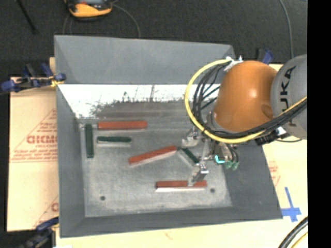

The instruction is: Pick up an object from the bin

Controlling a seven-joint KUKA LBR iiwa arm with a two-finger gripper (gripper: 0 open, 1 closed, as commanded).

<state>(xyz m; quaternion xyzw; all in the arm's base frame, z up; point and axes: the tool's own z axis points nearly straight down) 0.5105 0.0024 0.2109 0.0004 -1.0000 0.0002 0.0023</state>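
Orange cover and cables hide much of the gripper [199, 170], low near the bin's [72, 190] right side, above the right end of a flat red stick [178, 185] lying along the front edge. How far open it is cannot be told. A short green stick [188, 155] lies just beside it, and a slanted red bar [152, 155] lies mid-floor. Three more bars [122, 124] sit toward the back-left corner.

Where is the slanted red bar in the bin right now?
In the camera view, the slanted red bar lies mid-floor of the bin, left of the gripper, with a green bar up-left and another red bar lower-right.
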